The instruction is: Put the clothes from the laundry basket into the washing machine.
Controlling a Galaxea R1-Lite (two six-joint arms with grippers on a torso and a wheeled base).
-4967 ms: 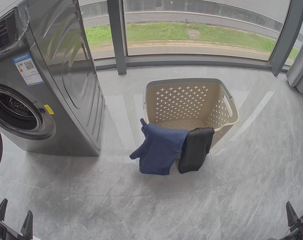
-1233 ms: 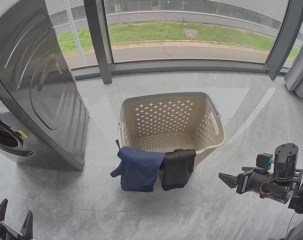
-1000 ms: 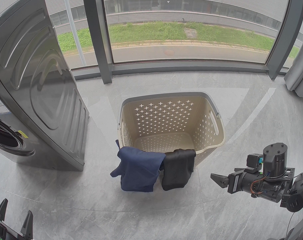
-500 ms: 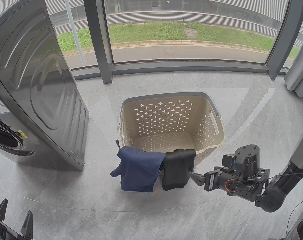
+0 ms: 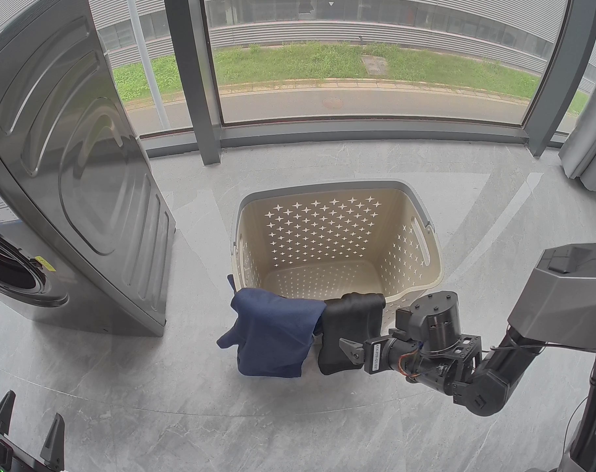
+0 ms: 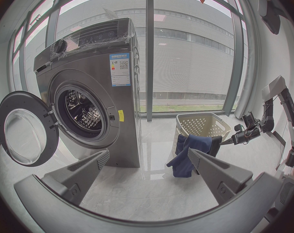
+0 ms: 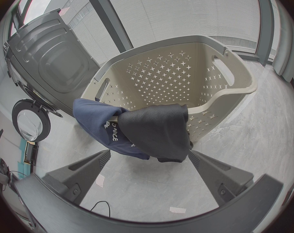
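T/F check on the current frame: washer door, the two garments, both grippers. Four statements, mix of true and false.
1. The washing machine door stands open. True.
2. The blue garment lies in the drum. False: it hangs over the near rim of the laundry basket.
3. The right gripper is open, close to the black garment. True.
4. The left gripper holds a garment. False: it is open and empty.

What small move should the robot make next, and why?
Probably nudge the right pincer forward and shut it on the black cloth: its jaws stand open right by that cloth, which hangs over the basket rim.
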